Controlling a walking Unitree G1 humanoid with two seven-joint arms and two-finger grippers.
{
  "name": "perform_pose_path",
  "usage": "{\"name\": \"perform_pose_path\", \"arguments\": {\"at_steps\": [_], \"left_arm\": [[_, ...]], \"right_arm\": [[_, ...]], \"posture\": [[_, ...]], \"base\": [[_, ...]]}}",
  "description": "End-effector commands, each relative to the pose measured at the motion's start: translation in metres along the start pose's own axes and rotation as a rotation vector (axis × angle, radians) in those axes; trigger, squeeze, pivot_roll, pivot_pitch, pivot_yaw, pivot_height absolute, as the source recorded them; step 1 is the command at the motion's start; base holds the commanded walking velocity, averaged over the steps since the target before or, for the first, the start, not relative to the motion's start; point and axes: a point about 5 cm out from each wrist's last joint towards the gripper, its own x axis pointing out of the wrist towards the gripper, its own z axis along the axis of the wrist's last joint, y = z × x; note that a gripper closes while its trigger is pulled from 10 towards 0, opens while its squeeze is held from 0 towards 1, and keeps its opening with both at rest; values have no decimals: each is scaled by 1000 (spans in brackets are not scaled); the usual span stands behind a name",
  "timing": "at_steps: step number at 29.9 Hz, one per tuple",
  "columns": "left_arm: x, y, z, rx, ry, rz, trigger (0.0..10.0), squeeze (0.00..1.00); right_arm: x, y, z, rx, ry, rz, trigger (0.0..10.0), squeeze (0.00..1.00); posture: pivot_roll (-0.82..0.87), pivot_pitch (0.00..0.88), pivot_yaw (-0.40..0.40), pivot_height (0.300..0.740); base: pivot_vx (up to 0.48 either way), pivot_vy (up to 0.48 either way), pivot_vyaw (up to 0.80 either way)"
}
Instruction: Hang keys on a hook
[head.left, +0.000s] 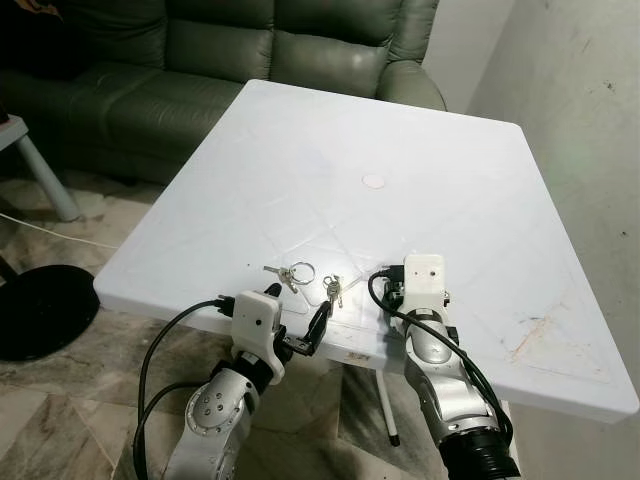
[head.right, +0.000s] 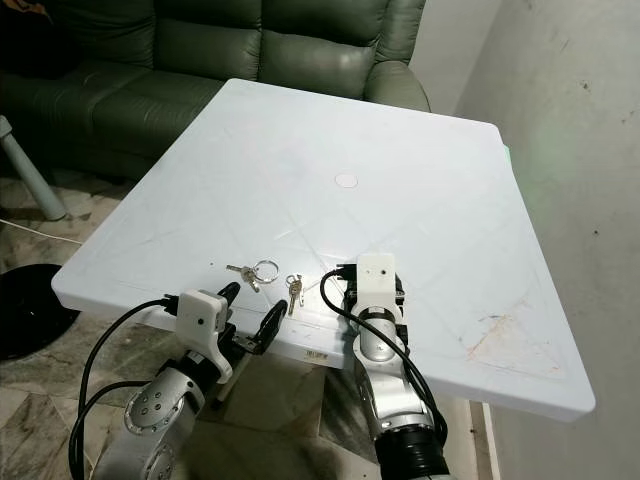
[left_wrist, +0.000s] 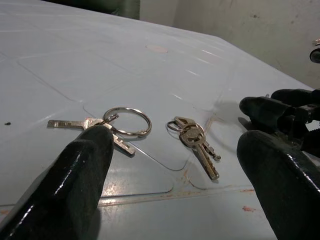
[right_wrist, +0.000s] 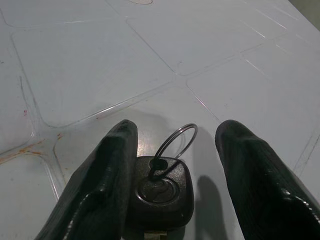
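1. Two key bunches lie near the counter's (head.left: 400, 130) near edge: one with a large ring (head.left: 290, 274), and a smaller bunch (head.left: 333, 290) just beside it.
2. The left gripper (head.left: 285, 310) sits at that edge before the bunches, jaws spread, touching neither.
3. The right gripper (right_wrist: 172, 170) rests over the counter, jaws spread, with a black key fob (right_wrist: 160, 192) and its ring between them, the fob against one finger (right_wrist: 100, 190).
4. A green sofa (head.left: 200, 60) stands behind.

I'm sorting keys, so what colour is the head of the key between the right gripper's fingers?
Black key head, clearest in the right wrist view.
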Motion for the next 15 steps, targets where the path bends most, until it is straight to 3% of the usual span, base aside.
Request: {"name": "perform_pose_path", "arguments": {"at_steps": [1,13,14,15], "left_arm": [[0,-4,1,-6,-3,-1,10000,0],[1,-3,2,-5,-3,-2,10000,0],[1,-3,2,-4,-3,-2,10000,0],[1,-3,2,-4,-3,-2,10000,0]], "right_arm": [[-2,-3,1,-7,-12,-2,0,0],[-3,-3,1,-4,-25,9,0,0],[-3,-2,1,5,-20,10,1882,0],[-3,-2,1,5,-20,10,1882,0]], "posture": [[102,101,-111,740],[103,92,-109,740],[103,90,-109,740],[103,90,-109,740]], "base": [[0,0,0],[0,0,0],[0,0,0],[0,0,0]]}}
